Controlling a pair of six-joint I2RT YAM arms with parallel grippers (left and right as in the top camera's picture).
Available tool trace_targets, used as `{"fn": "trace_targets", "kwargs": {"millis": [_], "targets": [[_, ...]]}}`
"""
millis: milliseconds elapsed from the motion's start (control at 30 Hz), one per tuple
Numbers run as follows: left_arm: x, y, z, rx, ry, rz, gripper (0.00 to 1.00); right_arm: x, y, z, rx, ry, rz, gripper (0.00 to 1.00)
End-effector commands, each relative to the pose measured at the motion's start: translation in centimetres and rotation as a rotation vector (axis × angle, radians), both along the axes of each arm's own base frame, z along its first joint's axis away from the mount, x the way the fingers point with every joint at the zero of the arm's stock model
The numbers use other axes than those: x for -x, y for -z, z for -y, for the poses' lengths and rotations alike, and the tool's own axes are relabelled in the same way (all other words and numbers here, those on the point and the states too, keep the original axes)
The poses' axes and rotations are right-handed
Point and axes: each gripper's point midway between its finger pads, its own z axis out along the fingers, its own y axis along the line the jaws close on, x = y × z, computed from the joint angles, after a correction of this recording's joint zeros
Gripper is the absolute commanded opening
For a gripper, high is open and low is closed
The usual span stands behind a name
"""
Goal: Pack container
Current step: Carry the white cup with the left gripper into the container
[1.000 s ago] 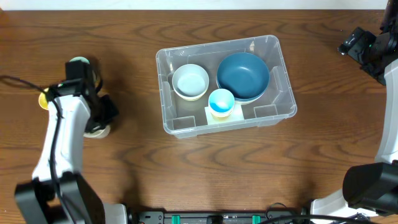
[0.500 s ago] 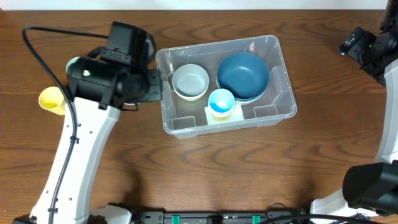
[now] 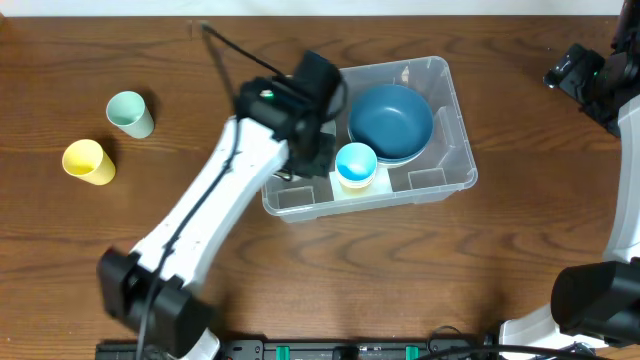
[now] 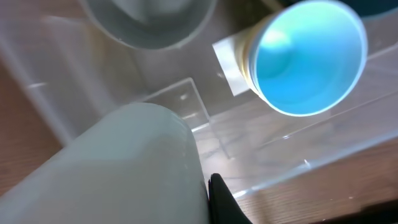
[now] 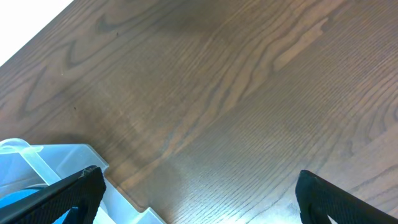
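Clear rectangular plastic container [image 3: 432, 183] sits just right of centre on the brown wooden table [image 3: 450, 270]. Far left, a yellow plastic cup [image 3: 88, 161] and a mint-green cup [image 3: 130, 113] stand on the wood, well apart from it. A second ago the left arm was down beside them over a whitish cup, and that spot is now bare.

The left gripper [image 3: 312, 152] has since swung across and hangs over the container's left end. It is clenched on that whitish plastic cup [image 4: 124, 162], which fills the lower left of the wrist view. Under it lies a pale round bowl [image 4: 149, 15], then a small light-blue cup [image 3: 355, 163], then a wide dark-blue bowl [image 3: 390, 120], none of them shifted. Far right, the right gripper [image 5: 199, 199] stays parked, fingers spread and empty.

The carry is still under way. Lowering and letting go come next, with two cups left to fetch.
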Motion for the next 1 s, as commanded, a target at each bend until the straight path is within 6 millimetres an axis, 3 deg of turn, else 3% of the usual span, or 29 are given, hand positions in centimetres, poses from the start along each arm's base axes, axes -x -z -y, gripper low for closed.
{"fn": "trace_targets", "kwargs": {"millis": [0,300,667,967], "targets": [[-0.2,1.5,0.8,-0.027,0.035,-0.03,0.06,0.1,0.2,0.4,0.001,0.022,-0.005,0.99],[-1.3,5.5,1.6,-0.059,0.004,-0.092,0.06,0.1,0.2,0.4,0.001,0.022,-0.006,0.99],[-3.1,6.2,2.8,0.027,-0.28,-0.065,0.06,0.1,0.2,0.4,0.001,0.022,-0.005,0.99],[-3.2,7.7,1.2,-0.031,-0.436,-0.044,0.06,0.1,0.2,0.4,0.002,0.022,-0.005,0.99]]}}
